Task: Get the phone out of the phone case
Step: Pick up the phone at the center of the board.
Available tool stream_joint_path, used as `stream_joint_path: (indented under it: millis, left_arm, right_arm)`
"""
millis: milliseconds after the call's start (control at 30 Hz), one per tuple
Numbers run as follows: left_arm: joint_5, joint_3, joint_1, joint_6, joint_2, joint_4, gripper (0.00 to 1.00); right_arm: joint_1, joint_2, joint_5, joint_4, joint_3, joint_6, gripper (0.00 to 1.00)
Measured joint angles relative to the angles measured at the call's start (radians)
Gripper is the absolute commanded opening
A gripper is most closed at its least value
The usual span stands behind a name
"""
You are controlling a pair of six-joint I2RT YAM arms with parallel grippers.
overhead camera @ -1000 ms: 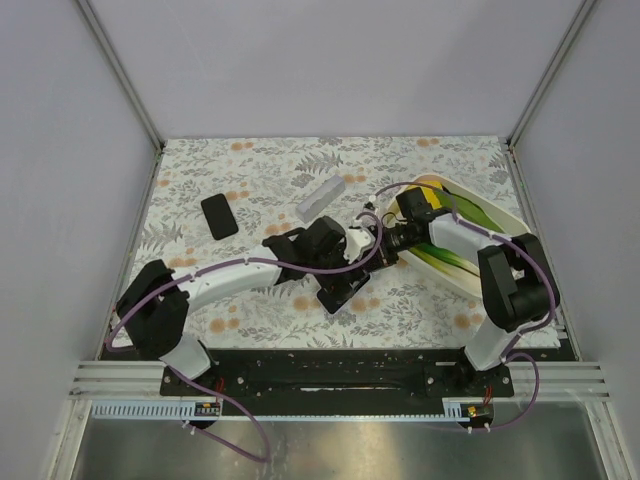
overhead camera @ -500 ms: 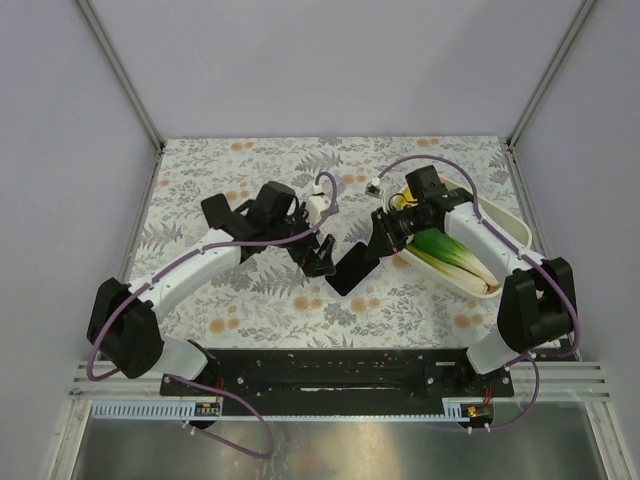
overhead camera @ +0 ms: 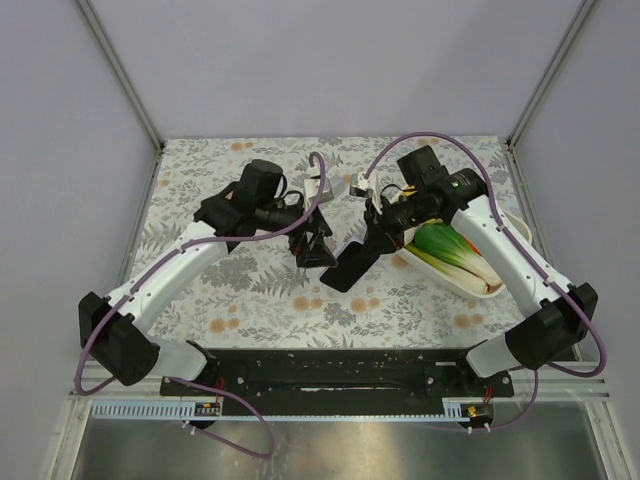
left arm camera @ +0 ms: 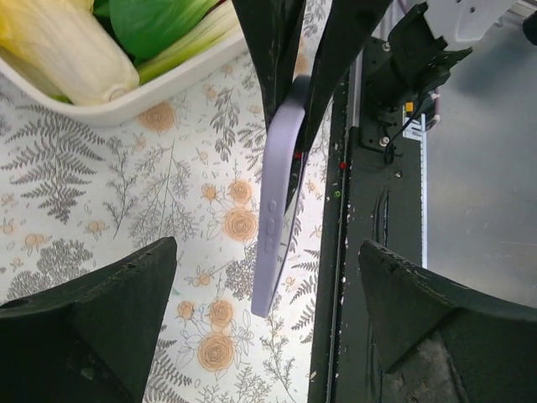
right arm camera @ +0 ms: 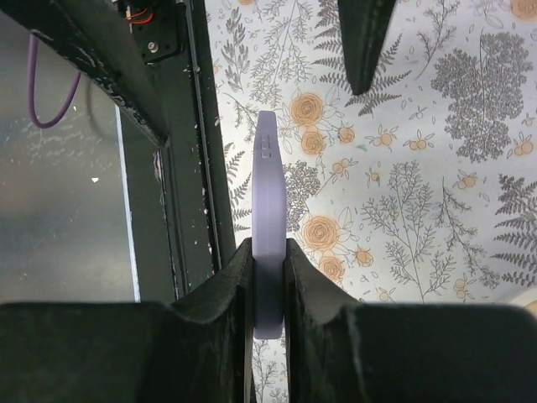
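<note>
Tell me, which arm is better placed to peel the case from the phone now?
Probably left: the left fingers stand open facing the cased phone; the right fingers are shut on it.

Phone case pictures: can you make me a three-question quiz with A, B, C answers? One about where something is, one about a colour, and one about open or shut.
1. In the top view, where is the white tray?
A) on the right side
B) in the far left corner
C) on the black rail

2. What colour is the edge of the phone case?
A) red
B) light purple
C) yellow

3. How is the left end effector?
A) shut on the case
B) shut on nothing
C) open

Answers:
1 A, it lies at the right, under the right arm.
2 B, both wrist views show a light purple edge.
3 C, its fingers stand wide apart; only the right end effector grips the case.
</note>
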Motion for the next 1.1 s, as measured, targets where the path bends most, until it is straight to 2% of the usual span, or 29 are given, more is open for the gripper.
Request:
stream_joint_path:
  millis: [167,467,700,800,867,1000,1033,1100]
  left_arm:
    - [0.046,0.023,0.0,-0.016,0.003,0.023,0.85]
    - [0.108,0.01,0.0,-0.07,0.066,0.097,0.72]
    - [0.138,-0.016,-0.006,-0.093,0.092,0.132,0.57]
    - [0.15,-0.031,-0.01,-0.099,0.092,0.148,0.47]
    - [0.155,-0.034,-0.014,-0.102,0.092,0.155,0.36]
    - [0.165,-0.036,-0.026,-0.105,0.095,0.17,0.05]
    - [0.17,-0.036,-0.027,-0.101,0.096,0.17,0.0]
    - [0.182,-0.037,-0.029,-0.087,0.096,0.175,0.0]
  right_arm:
    - [0.031,0.0,0.006,-0.053,0.057,-0.042,0.0]
    - [0.033,0.0,0.014,-0.067,0.065,-0.047,0.0]
    - [0.034,0.0,0.014,-0.057,0.074,-0.026,0.0]
    - [0.034,0.0,0.014,-0.047,0.078,-0.014,0.0]
    - [0.034,0.0,0.014,-0.039,0.079,-0.006,0.0]
    - [0.034,0.0,0.014,-0.022,0.082,0.014,0.0]
    - [0.034,0.0,0.017,-0.021,0.082,0.024,0.0]
    - [0.031,0.0,0.018,-0.021,0.082,0.042,0.0]
